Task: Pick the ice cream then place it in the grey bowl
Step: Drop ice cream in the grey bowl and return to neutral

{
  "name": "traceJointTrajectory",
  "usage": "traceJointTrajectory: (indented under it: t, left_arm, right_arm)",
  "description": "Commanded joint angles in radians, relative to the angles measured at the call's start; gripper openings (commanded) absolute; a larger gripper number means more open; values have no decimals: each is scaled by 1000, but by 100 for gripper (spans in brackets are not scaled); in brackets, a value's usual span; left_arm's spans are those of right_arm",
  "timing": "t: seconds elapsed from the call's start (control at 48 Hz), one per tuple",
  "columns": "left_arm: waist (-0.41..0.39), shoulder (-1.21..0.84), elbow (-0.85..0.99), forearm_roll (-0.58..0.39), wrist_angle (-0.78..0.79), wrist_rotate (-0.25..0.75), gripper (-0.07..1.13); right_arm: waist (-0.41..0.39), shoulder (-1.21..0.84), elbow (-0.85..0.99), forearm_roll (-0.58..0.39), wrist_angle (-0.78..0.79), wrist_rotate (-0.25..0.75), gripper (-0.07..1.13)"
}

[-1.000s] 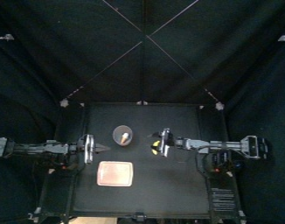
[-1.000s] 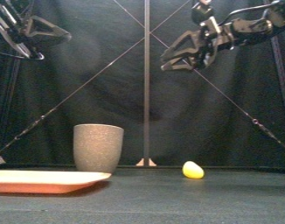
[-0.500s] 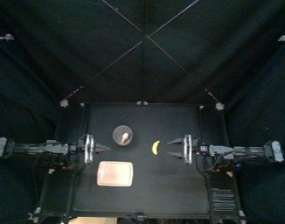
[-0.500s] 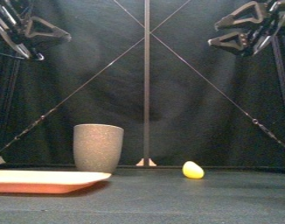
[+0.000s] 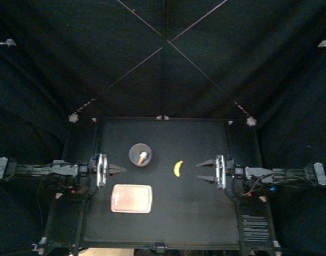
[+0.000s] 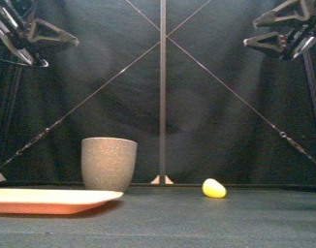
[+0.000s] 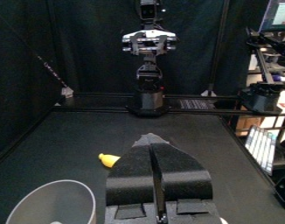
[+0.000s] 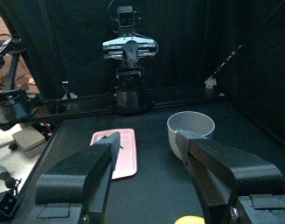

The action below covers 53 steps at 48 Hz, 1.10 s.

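Ice cream (image 6: 215,188) untouched; by wrist views, left end effector (image 7: 152,138) together, right end effector (image 8: 151,147) apart

The booth is lit dimly, and most light is swallowed by the black curtains (image 5: 163,60). In the top view the pink tray (image 5: 131,199) is rendered brightest, almost washed out.

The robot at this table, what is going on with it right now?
Nothing is being handled at this moment. The right gripper hangs open high on the right; the left gripper, shut, is raised on the left; both are empty. A small yellow toy lies on the table right of the tall grey speckled cup, apart from it. The flat pink tray lies nearer the front.
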<state>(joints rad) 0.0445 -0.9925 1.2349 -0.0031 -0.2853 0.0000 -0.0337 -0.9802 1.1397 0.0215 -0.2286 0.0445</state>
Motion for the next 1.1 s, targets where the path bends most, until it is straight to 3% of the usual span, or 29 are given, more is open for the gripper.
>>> traceJointTrajectory:
  t: [0.021,1.104]
  left_arm:
    - [3,5,-12,0,-5,0,-3]
    - [3,5,-9,0,-6,2,-3]
  right_arm:
    - [3,2,-12,-2,-3,-2,89]
    - [-6,-15,-3,-5,-3,-3,89]
